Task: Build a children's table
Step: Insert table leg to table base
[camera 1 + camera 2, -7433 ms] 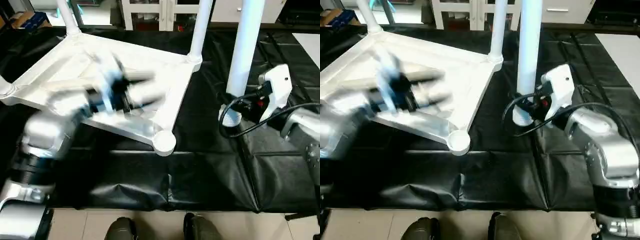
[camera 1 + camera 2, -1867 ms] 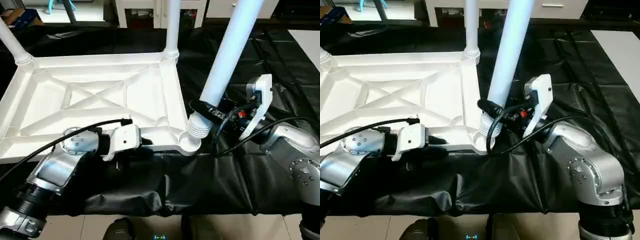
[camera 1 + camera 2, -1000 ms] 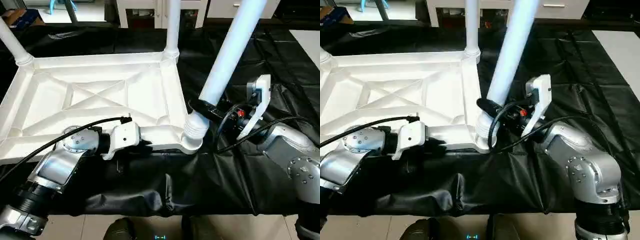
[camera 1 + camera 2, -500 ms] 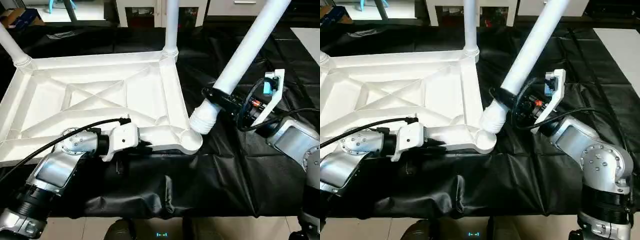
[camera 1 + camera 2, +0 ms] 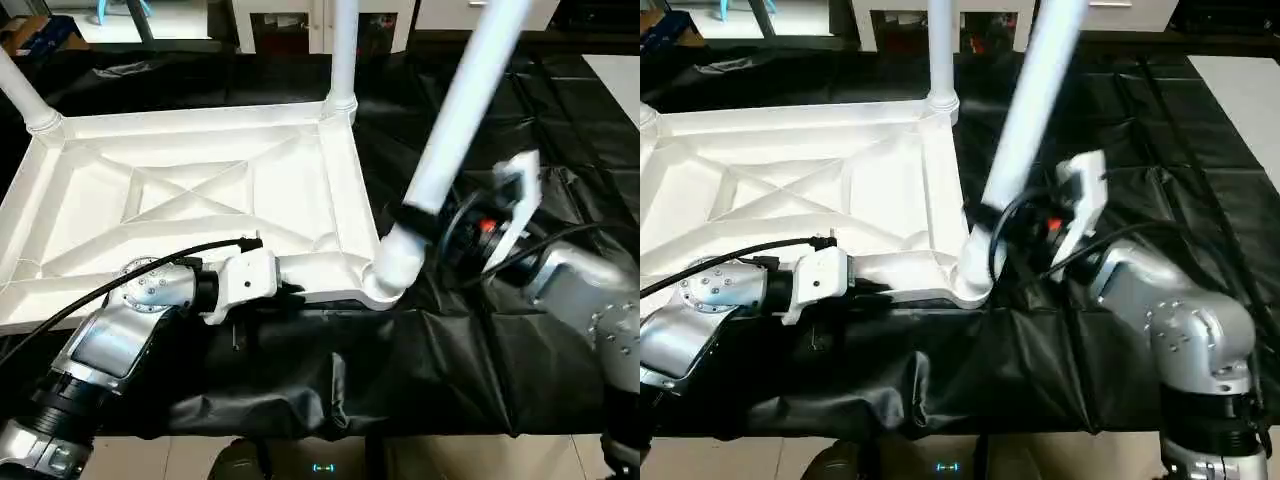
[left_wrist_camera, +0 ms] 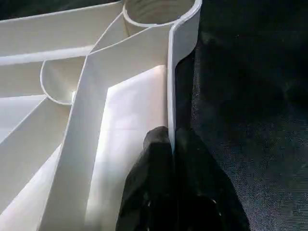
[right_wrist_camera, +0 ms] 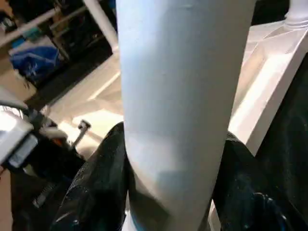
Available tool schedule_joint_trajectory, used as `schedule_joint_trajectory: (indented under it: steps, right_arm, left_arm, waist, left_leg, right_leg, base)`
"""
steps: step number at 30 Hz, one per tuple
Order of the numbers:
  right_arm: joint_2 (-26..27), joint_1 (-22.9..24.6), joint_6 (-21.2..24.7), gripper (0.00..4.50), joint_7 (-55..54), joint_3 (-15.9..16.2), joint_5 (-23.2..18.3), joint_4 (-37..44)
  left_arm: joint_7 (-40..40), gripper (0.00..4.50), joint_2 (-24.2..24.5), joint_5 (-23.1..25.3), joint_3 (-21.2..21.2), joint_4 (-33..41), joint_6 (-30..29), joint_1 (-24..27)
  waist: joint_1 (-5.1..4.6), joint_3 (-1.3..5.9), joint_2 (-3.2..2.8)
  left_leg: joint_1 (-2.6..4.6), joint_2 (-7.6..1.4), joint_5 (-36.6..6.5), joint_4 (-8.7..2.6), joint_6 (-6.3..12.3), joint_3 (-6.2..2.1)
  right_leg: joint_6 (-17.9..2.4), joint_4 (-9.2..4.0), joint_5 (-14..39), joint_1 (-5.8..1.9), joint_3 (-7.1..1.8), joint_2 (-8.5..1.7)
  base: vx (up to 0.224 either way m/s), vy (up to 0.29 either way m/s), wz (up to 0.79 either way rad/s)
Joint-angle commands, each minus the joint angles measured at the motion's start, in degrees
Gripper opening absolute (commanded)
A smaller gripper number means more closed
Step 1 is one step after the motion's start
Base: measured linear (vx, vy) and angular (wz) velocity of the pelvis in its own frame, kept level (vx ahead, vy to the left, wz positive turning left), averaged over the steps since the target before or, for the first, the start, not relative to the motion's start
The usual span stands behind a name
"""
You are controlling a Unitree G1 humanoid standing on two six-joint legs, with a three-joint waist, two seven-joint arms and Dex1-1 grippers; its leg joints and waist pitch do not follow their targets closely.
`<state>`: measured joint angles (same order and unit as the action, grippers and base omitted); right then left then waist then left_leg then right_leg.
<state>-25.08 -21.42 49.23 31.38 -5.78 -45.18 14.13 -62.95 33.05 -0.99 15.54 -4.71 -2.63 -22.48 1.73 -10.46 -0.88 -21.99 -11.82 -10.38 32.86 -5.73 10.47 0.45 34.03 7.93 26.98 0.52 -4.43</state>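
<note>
At the near edge of the black-draped work table, the robot's left gripper pinches the thin front wall of the upturned white tabletop, its two black fingers closed on either side of the plastic rim, not far from the nearest corner socket. The silver left forearm reaches in from the lower left, a black cable looping over it.

Just to the right, the right gripper clasps a long white tube leg low on its shaft, black fingers wrapped round both sides. The leg tilts up and away to the right, its bottom end meeting the tabletop's near right corner socket; whether it is fully seated cannot be told, as this part is blurred with motion. The right arm bends in from the lower right.

The tabletop lies underside up on the black cloth, its X-shaped ribs showing. Farther back, one leg stands upright in the far right corner socket, and another rises from the far left corner. Beyond the table, white furniture lines the room.
</note>
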Motion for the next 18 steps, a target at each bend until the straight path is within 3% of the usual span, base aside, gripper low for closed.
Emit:
schedule_joint_trajectory:
  steps: [1,6,18]
  right_arm:
    - [-0.9,0.4,-1.7,1.87,1.5,1.2,1.4,2.3]
    - [-2.7,1.9,-6.4,1.87,3.9,5.2,6.8,2.9]
    - [-1.9,3.3,-14.5,1.87,5.8,8.7,13.0,0.9]
  left_arm:
    - [1.2,0.0,-0.7,0.3,1.3,-1.7,-0.2,2.2]
    - [1.3,0.0,-1.0,0.5,1.4,-1.6,-0.2,2.3]
    - [1.2,0.0,-1.1,0.9,1.5,-1.5,-0.4,2.3]
  waist:
    - [-0.14,4.26,1.3]
    - [-0.17,4.31,1.35]
    - [-0.25,4.36,1.32]
  left_leg:
    - [0.46,0.11,-7.0,-3.6,2.6,0.74]
    - [0.42,0.08,-7.2,-3.52,2.77,0.76]
    - [0.43,0.05,-6.2,-3.35,4.26,0.77]
  right_leg:
    - [-10.2,-3.66,15.0,-3.84,-1.41,-1.41]
    - [-10.0,-3.66,15.5,-3.8,-1.43,-1.44]
    - [-11.3,-3.32,12.6,-3.91,-1.43,-1.4]
  base:
    - [0.0,0.0,0.0]
    - [0.0,0.0,0.0]
    - [0.0,0.0,0.0]
